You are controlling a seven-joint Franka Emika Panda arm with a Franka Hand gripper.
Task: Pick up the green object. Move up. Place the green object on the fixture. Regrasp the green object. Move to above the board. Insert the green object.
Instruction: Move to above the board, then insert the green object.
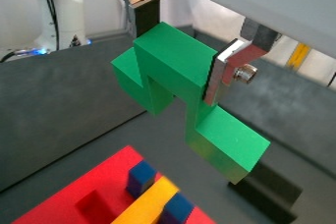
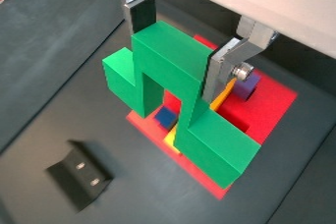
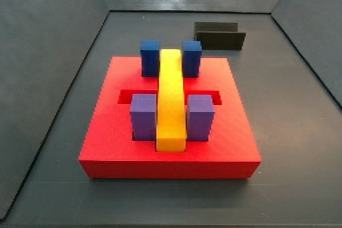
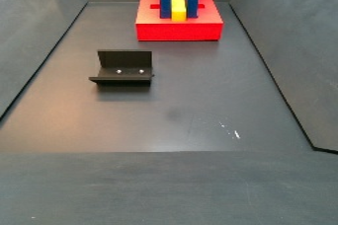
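Gripper point(image 2: 182, 53) up high above the floor, out of both side views, fingers point(image 1: 234, 73) clamped on the green object point(image 1: 171, 66).

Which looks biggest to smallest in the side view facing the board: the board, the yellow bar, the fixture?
1. Board
2. Yellow bar
3. Fixture, though it stands farther back, so its rank against the bar is unsure.
The gripper, holding the green object, shows only in the wrist views.

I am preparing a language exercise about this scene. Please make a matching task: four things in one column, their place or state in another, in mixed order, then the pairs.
Things:
1. green object
2. yellow bar
3. fixture
4. board

Places:
A. alone on the dark floor
B. clamped in the claw, off the floor
C. lies across the board's top
D. red, carries the blocks

Pairs: 1-B, 2-C, 3-A, 4-D
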